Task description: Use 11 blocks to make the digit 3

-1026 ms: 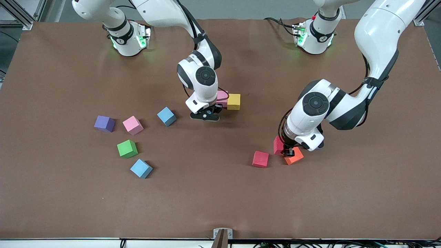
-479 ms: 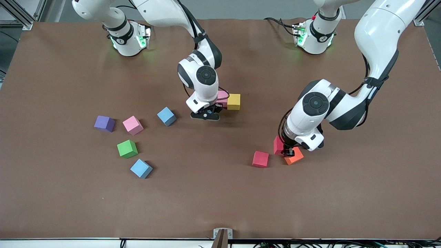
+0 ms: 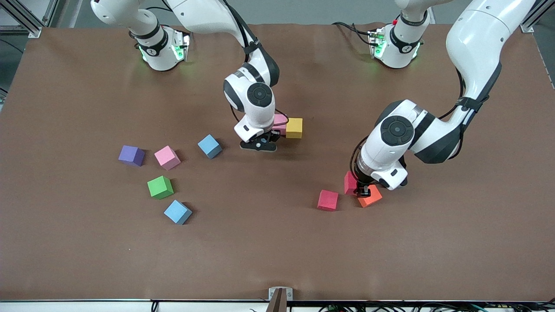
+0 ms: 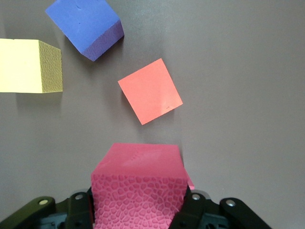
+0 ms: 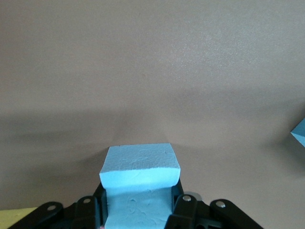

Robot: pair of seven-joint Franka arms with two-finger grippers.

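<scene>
My right gripper point(image 3: 259, 146) is shut on a light blue block point(image 5: 140, 188) and holds it low over the table beside a pink block point(image 3: 280, 123). That pink block touches a yellow block point(image 3: 294, 128). The held block is hidden under the hand in the front view. My left gripper point(image 3: 363, 190) is shut on a red block point(image 4: 138, 186), raised well above the table, partly seen in the front view point(image 3: 349, 182). An orange block point(image 3: 370, 197) lies on the table below it and also shows in the left wrist view point(image 4: 150, 90). No digit 3 figure shows.
Loose blocks lie toward the right arm's end: purple point(image 3: 131, 155), pink point(image 3: 167, 157), light blue point(image 3: 210, 146), green point(image 3: 160, 187) and light blue point(image 3: 177, 212). A second red block point(image 3: 328, 200) lies below the left gripper. The brown table point(image 3: 277, 251) is bare nearest the front camera.
The right gripper has stayed beside the pink and yellow pair. The left arm and all the loose blocks have stayed put.
</scene>
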